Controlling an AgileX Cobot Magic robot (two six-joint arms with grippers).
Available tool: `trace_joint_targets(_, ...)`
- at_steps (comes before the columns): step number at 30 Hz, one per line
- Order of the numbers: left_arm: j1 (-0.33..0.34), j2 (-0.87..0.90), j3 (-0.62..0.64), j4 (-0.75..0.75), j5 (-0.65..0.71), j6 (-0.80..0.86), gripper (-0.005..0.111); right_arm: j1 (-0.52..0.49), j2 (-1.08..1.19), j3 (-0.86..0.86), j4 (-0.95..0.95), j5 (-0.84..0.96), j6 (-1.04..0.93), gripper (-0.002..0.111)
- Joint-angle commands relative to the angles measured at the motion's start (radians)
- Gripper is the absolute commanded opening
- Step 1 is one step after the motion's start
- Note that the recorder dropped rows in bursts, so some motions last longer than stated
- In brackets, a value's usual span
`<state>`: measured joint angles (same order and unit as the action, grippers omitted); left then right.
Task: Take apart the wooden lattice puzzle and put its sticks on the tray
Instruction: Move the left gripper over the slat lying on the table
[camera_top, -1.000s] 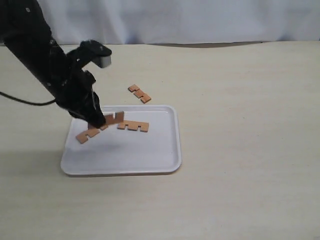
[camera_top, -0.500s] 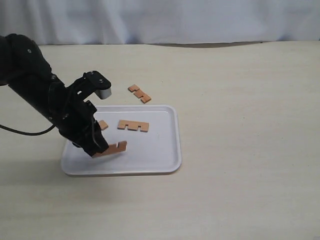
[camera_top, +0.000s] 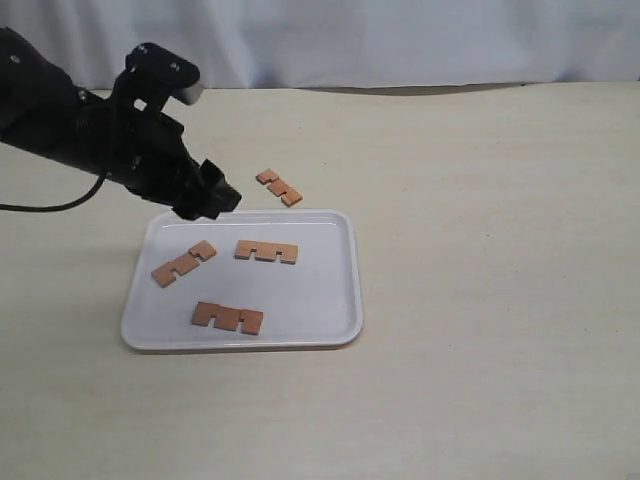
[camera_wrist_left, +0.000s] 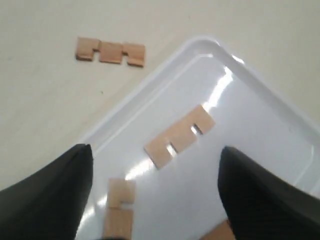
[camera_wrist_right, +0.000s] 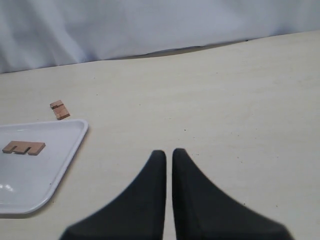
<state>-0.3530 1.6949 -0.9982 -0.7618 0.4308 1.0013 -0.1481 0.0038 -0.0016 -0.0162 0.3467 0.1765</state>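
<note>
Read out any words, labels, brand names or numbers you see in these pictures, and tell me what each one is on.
No text can be read in any view.
The tray, the wooden sticks, the table, the backdrop, the left gripper and the right gripper show no print, label or number.

Bright, even light casts faint shadows beside the tray (camera_top: 310, 290); glare streaks its floor in the blurred left wrist view.
</note>
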Motion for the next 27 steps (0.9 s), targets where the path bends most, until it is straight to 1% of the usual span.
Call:
trace_joint_targets(1, -0.031, 0.018, -0.06, -0.034, -0.084, -0.057, 0.066, -0.006, -0.004, 0.002, 0.001, -0.004, 0.003, 0.004)
trace_joint_targets(4, -0.061, 0.071, -0.124, -0.034, -0.132, -0.083, 0.066, -0.006, -0.004, 0.002, 0.001, -0.004, 0.003, 0.004)
trace_joint_targets(8, -0.067, 0.193, -0.226, -0.032, -0.152, -0.167, 0.066, -0.006, -0.004, 0.002, 0.001, -0.004, 0.003, 0.004)
trace_joint_targets(11, -0.067, 0.285, -0.309, -0.03, -0.153, -0.187, 0.066, -0.006, -0.004, 0.002, 0.001, -0.004, 0.003, 0.004)
trace_joint_targets(15, -0.067, 0.377, -0.407, 0.09, -0.156, -0.287, 0.066, -0.006, -0.004, 0.002, 0.001, -0.004, 0.003, 0.004)
trace_joint_targets(18, -0.084, 0.415, -0.467, 0.283, -0.158, -0.378, 0.066, -0.006, -0.004, 0.002, 0.001, -0.004, 0.003, 0.004)
trace_joint_targets(21, -0.113, 0.431, -0.519, 0.547, -0.158, -0.512, 0.066, -0.006, -0.004, 0.002, 0.001, -0.004, 0.003, 0.004)
trace_joint_targets(24, -0.143, 0.44, -0.571, 0.866, -0.143, -0.717, 0.066, -0.006, -0.004, 0.002, 0.001, -0.004, 0.003, 0.004)
trace_joint_targets(27, -0.169, 0.453, -0.616, 1.201, -0.073, -0.972, 0.066, -0.006, -0.004, 0.002, 0.001, -0.004, 0.003, 0.004)
